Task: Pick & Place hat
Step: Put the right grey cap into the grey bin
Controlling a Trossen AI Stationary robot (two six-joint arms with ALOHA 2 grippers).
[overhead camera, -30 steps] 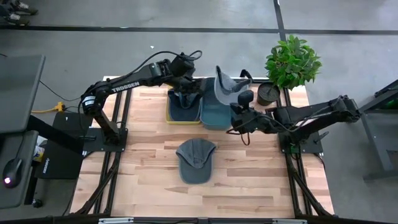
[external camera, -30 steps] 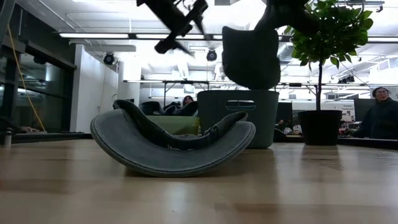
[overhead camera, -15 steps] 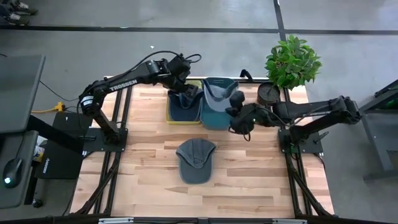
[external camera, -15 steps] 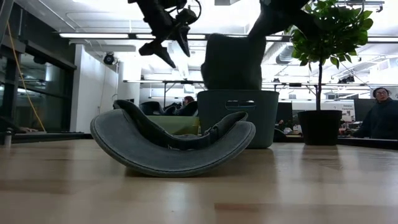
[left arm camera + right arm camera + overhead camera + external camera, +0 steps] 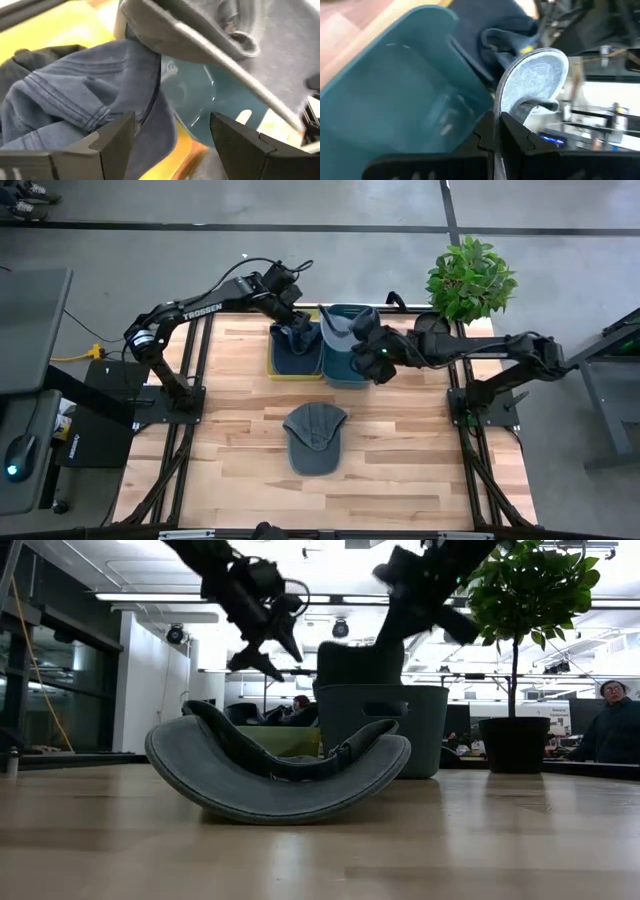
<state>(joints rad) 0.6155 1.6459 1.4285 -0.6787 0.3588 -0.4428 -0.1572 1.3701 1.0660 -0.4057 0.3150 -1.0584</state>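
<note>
right pincer (image 5: 368,343): clamped on grey hat (image 5: 338,330) over teal bin (image 5: 345,368) | left pincer (image 5: 297,317): fingers spread above navy hat (image 5: 296,352), apparently in yellow bin (image 5: 277,370) | second grey hat (image 5: 313,437): mid-surface (image 5: 400,460)

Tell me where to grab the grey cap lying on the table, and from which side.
Take the grey cap by its brim edge, coming from above. It lies upside down and alone on the wood, its curved rim lifting off the table at both ends, so a finger should slip under there.
</note>
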